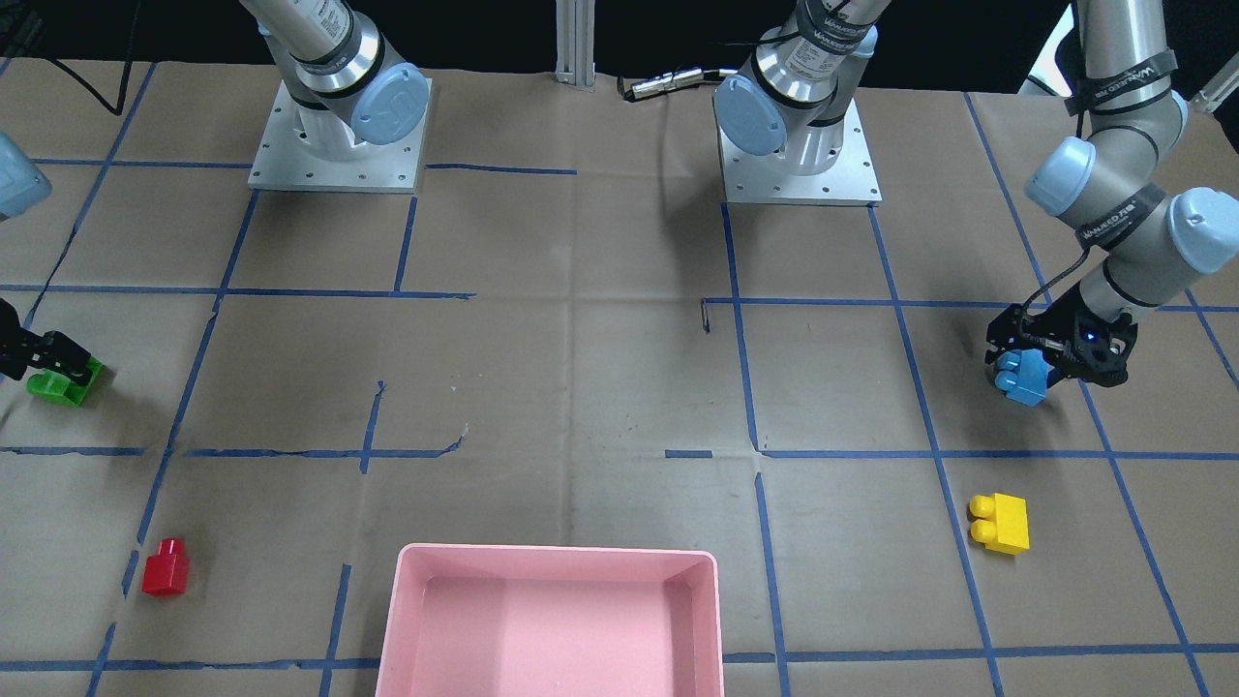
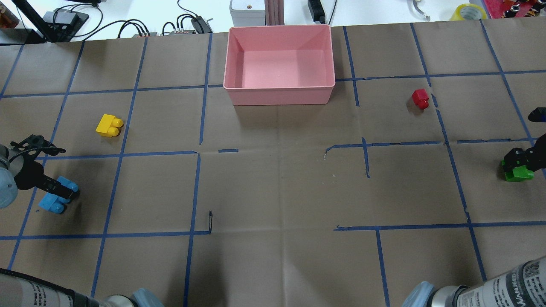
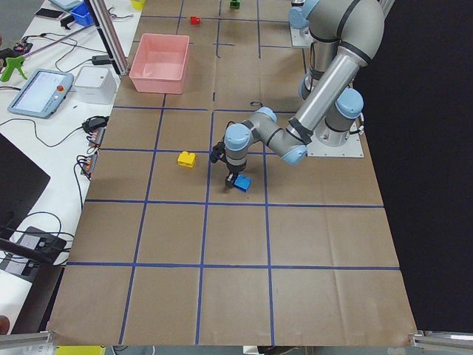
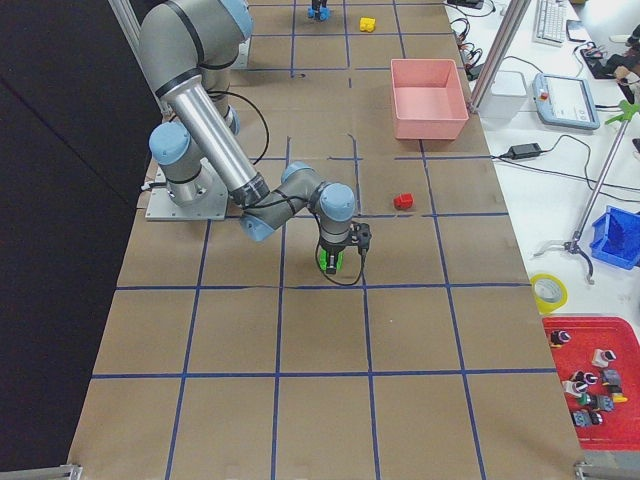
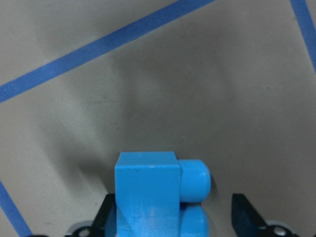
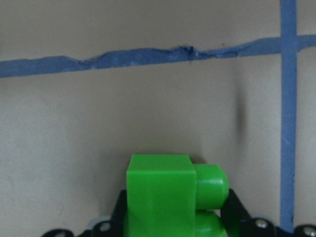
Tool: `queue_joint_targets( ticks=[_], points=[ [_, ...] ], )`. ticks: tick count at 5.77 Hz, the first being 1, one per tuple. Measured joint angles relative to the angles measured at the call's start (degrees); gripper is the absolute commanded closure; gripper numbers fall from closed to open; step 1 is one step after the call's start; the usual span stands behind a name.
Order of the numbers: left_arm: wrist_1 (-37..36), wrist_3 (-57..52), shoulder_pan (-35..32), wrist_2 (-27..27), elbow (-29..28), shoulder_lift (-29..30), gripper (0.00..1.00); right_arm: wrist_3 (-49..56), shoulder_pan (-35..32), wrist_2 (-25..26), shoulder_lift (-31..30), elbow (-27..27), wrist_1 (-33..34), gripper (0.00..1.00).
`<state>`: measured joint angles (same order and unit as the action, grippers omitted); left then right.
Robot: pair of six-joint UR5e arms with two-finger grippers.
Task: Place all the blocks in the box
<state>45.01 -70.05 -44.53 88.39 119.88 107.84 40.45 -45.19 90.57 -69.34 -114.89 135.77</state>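
Observation:
The light-blue brick lies on the table between the fingers of my left gripper. In the left wrist view the brick touches the left finger, with a gap to the right finger, so the gripper is open. My right gripper is closing on the green brick, which lies between both fingers in the right wrist view. The yellow brick and the red brick lie free on the table. The pink box holds nothing.
Brown paper with blue tape lines covers the table. The two arm bases stand on the robot's side. Cables and devices lie beyond the box at the table's far edge.

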Motion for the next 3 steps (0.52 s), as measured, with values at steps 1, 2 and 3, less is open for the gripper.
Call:
queue_joint_targets(
  ticks=[1, 2, 3],
  points=[
    [-1.60, -0.57, 1.05, -0.02, -0.02, 1.46, 0.32, 0.46, -0.37, 0.25, -0.69, 0.34, -0.19, 0.88],
    [-2.74, -1.17, 1.64, 0.07, -0.06, 1.95, 0.32, 0.57, -1.32, 0.59, -2.24, 1.64, -1.31, 0.89],
    [-3.07, -1.23, 1.84, 0.18, -0.12, 1.71, 0.38, 0.42, -3.04, 0.77, -4.30, 4.73, -4.90, 0.91]
  ],
)
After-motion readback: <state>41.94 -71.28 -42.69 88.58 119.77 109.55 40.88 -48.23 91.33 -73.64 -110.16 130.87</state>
